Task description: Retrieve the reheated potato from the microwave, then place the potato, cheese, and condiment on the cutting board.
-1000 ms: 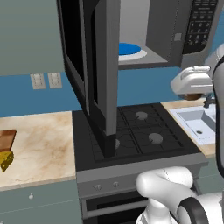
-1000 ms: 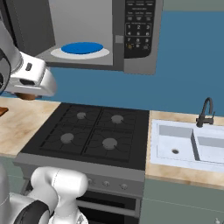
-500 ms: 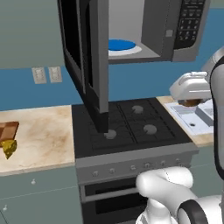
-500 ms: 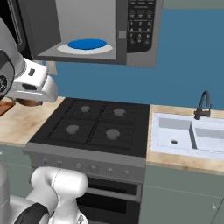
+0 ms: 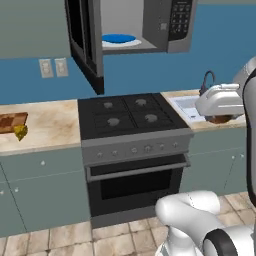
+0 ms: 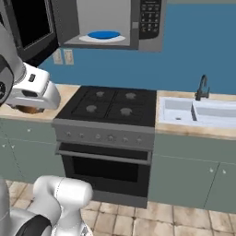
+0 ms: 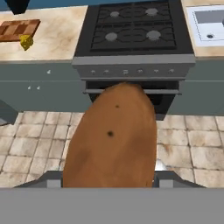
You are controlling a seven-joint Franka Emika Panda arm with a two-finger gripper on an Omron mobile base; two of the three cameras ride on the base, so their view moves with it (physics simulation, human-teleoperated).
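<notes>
My gripper (image 5: 218,115) is shut on the potato (image 7: 113,140), a brown lump that hangs under the white hand, over the floor in front of the stove. From the other side, the potato (image 6: 28,109) peeks out below the hand. The microwave (image 5: 160,25) hangs above the stove with its door (image 5: 85,42) swung open and a blue plate (image 5: 119,38) inside. On the left counter lies the checkered cutting board (image 7: 18,29), with the yellow cheese (image 7: 26,42) at its near corner. The condiment is out of view.
A black stove (image 5: 131,112) with an oven below sits between beige counters. A sink (image 6: 198,110) with a dark faucet (image 6: 202,86) is to its right. Wall outlets (image 5: 54,67) sit left of the open door. Tiled floor (image 7: 192,144) lies in front of the cabinets.
The whole picture has shifted: the base has backed away from the stove, so the oven front and floor now show. The potato stays in the gripper.
</notes>
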